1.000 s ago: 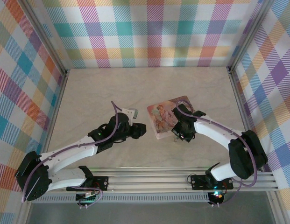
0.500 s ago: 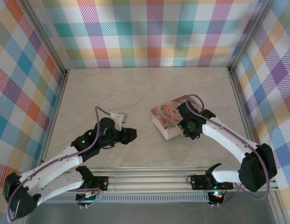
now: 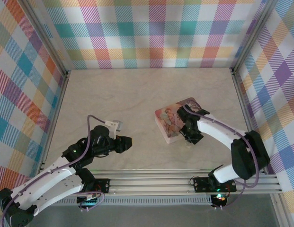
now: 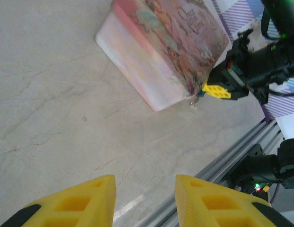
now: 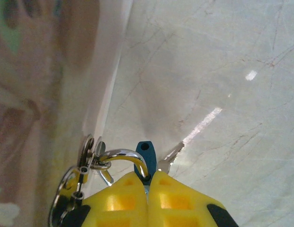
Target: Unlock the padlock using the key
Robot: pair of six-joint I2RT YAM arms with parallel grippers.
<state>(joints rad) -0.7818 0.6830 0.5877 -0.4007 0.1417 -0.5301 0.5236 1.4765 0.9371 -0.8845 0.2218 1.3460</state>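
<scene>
Pink and covered with a drawn picture, the rectangular tin lies flat on the pale marbled worktop, a little right of the middle and turned at an angle. The right gripper is just beside the near right corner of this tin. Its two yellow fingers are pressed together, and they are clenched on the padlock, a very small blue-teal piece with a little hole, which comes out from between the fingertips. A silvery curved shackle goes from the padlock to the left, towards some small metal rings that hang close to the side wall of the tin. On the other side of the padlock, a thin silvery key points away to the right, over the worktop; I cannot tell if its tip touches the surface. The padlock is therefore at the edge of the tin, low over the worktop, between the tin and the near edge of the worktop. The left gripper is well apart from all this, on the left side of the worktop and near the metal rail at the front. It is released: its yellow fingers stand apart with bare worktop between them and they grasp nothing. It faces towards the tin and the right gripper. Checked walls in many colours stand around the worktop on three sides.
</scene>
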